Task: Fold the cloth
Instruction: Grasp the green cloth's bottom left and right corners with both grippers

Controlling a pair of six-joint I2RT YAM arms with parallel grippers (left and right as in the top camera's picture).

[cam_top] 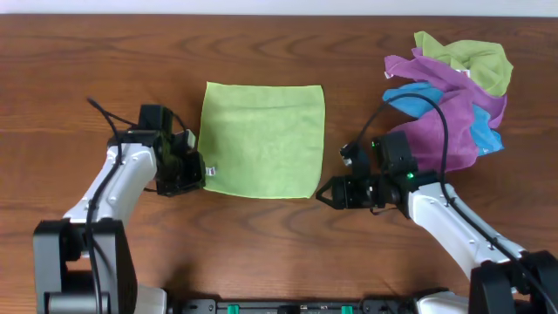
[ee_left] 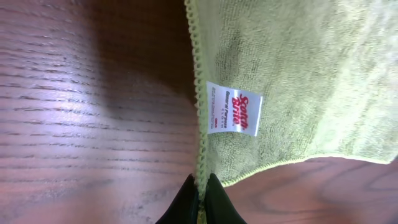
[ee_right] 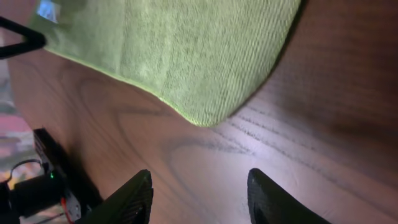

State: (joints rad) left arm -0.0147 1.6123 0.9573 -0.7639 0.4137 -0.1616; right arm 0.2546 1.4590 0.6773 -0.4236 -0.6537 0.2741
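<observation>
1. Left arm (cam_top: 113, 187): a white link with black joints. It rises from its base at the table's near-left edge and slants forward and to the right. The black wrist is bent down to the tabletop beside the cloth's left edge.
2. Left gripper (ee_left: 200, 198): two black fingers pressed together. They pinch the stitched left hem of the cloth next to its near-left corner, low against the wood.
3. Lime-green square microfibre cloth (cam_top: 261, 139): lies spread flat in a single layer at the middle of the table, between the two grippers. Its edges run roughly square to the table. The near-right corner is rounded and rests on the wood.
4. Small white printed tag (ee_left: 233, 109): sewn to the cloth's left hem, lying flat on the green pile just ahead of the left gripper's fingertips.
5. Right gripper (ee_right: 199, 193): black fingers (ee_right: 134, 196) set apart about halfway, with only bare wood between them. They point left at the cloth's near-right corner, close to it but not touching, and hold nothing.
6. Right arm (cam_top: 445, 214): a white link reaching from the near-right base forward and to the left. The wrist is low and shows green lights.
7. Heap of crumpled towels (cam_top: 449, 100): purple, bright blue and green, at the far-right corner, well apart from the cloth.
8. Dark brown wood-grain table (cam_top: 87, 61): bears everything listed.
</observation>
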